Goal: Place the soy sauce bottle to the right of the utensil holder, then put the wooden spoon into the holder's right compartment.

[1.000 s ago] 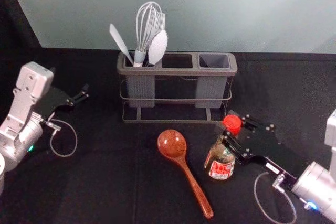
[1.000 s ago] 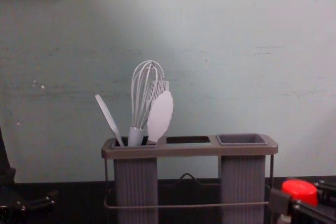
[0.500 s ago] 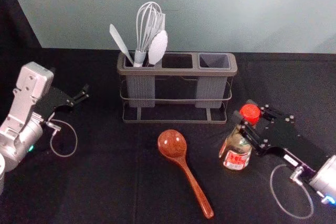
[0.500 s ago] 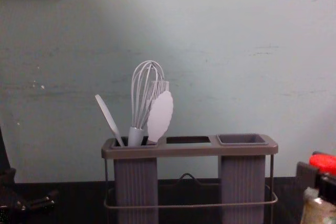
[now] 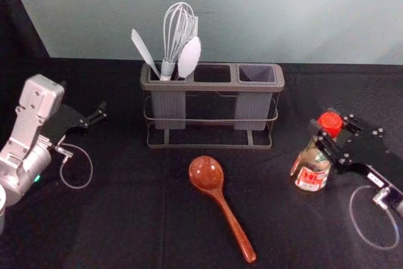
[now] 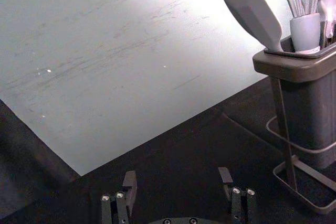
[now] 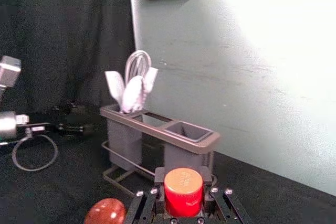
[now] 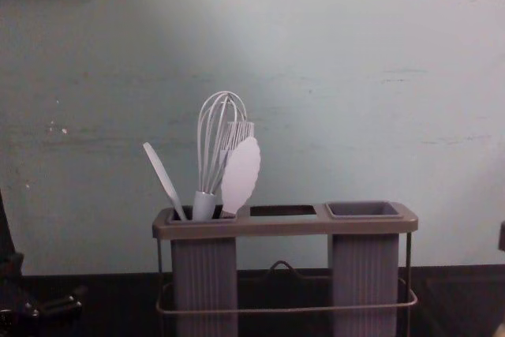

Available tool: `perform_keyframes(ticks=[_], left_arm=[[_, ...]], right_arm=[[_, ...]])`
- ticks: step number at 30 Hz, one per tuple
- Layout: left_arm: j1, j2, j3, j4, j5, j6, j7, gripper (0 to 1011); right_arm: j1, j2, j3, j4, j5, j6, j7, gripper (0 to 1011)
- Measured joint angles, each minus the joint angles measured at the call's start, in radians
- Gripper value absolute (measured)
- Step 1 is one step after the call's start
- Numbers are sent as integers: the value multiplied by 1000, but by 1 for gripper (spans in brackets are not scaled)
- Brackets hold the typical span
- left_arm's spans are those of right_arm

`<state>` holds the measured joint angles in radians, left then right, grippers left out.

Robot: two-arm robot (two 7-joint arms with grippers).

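In the head view my right gripper (image 5: 335,138) is shut on the neck of the soy sauce bottle (image 5: 312,169), just below its red cap, to the right of and nearer than the utensil holder (image 5: 214,86). The right wrist view has the red cap (image 7: 183,191) between the fingers of the right gripper (image 7: 184,195). The wooden spoon (image 5: 207,173) lies in front of the holder, its handle toward the near right. My left gripper (image 5: 101,113) stays parked at the left; in the left wrist view the left gripper (image 6: 180,192) stands open.
A whisk (image 5: 181,29), a spatula (image 5: 145,51) and other pale utensils stand in the holder's left compartment. Behind the dark-covered table (image 5: 126,218) rises a pale wall. A dark curtain (image 7: 63,35) hangs beyond the left arm.
The right gripper has carried the bottle to the right and farther back, away from the spoon. In the chest view the cap has left the right edge. Left arm, spoon and holder have not moved.
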<state>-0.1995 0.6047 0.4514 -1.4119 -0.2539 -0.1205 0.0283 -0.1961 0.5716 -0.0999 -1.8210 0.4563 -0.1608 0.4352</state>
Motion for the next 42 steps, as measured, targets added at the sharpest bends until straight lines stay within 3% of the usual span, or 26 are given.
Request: perform_keyframes(ticks=[8, 20, 33, 42], left_arm=[[0, 0, 0, 0, 0, 0, 0, 1011], [0, 0, 0, 0, 0, 0, 0, 1011], [0, 0, 0, 0, 0, 0, 0, 1011], [0, 0, 0, 0, 0, 0, 0, 1011]], right_arm=[[44, -7, 17, 48, -8, 15, -2, 382], [138, -36, 5, 153, -2, 20, 14, 382], [301, -94, -62, 327, -10, -8, 47, 382], [377, -132, -94, 420, -13, -32, 63, 382]])
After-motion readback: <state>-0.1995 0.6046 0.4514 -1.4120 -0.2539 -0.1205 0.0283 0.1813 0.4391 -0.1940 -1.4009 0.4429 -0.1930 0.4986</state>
